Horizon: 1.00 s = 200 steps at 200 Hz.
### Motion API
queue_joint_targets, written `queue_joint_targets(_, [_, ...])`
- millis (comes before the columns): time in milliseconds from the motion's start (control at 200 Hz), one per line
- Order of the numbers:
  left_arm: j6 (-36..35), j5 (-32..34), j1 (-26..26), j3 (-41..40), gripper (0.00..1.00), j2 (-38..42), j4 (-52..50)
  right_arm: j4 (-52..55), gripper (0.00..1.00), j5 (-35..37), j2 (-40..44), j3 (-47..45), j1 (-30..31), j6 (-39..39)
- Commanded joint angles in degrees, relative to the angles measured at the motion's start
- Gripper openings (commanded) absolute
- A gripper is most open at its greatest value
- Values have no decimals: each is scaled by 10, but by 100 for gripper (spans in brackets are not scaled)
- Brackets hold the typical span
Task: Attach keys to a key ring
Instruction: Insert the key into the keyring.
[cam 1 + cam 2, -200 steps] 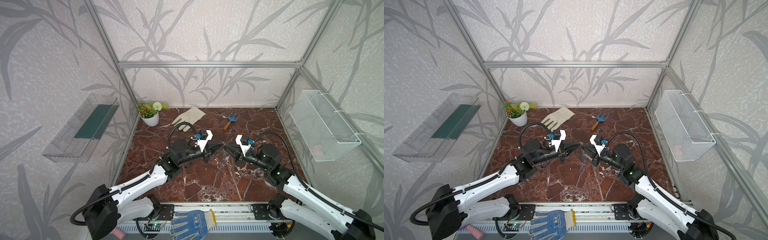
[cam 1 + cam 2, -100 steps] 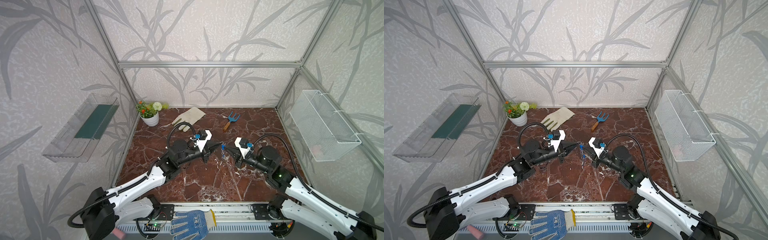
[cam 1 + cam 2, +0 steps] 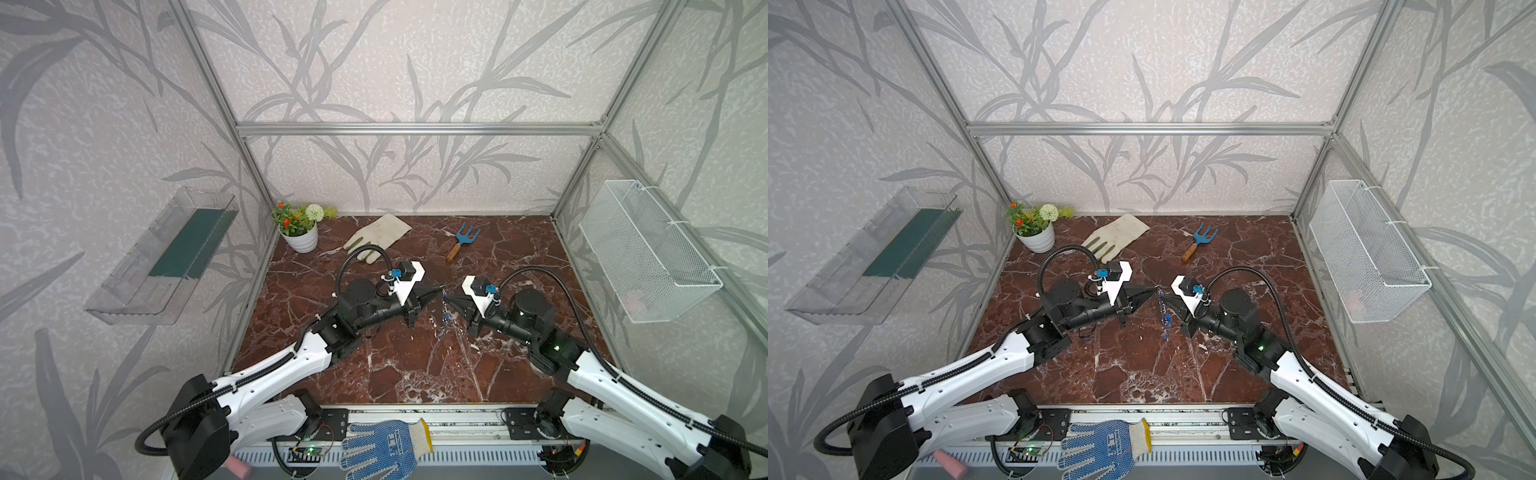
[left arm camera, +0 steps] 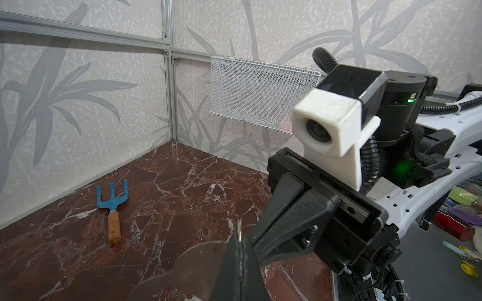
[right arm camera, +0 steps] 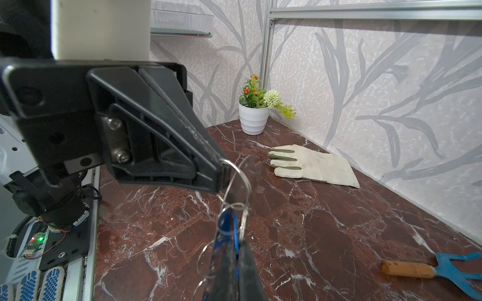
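Left claw (image 4: 239, 251): clenched on key ring (image 4: 198, 263); only a sliver of it shows in the left wrist view and it is too small to make out in the top views.
Right claw (image 5: 234, 251): clenched on keys (image 5: 224, 221).
Wire basket (image 3: 648, 245), 3 o'clock: blurred pink object (image 3: 633, 297).

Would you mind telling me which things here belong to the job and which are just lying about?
Job: round silver wire key ring; tiny bright-blue plastic key tags; left gripper; right gripper.
Lying about: blue wooden-handled hand fork; cream work glove; white flower pot; blue-dotted knit glove.
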<state>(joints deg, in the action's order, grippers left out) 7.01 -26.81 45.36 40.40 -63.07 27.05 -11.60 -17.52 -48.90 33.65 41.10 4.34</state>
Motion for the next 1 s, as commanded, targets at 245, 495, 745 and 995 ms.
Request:
queue_joint_targets(245, [-30,8,2,26,0,12,-49,-13,0,52,40,4,4,3])
queue_joint_targets(495, [-47,26,3,32,0,15,-94,-12,0,60,49,4,4,4])
queue_joint_targets(745, [-36,32,4,16,13,13,-68,6,0,78,49,15,4,4])
queue_joint_targets(995, [-21,62,5,-2,30,32,-39,25,0,94,34,27,4,3])
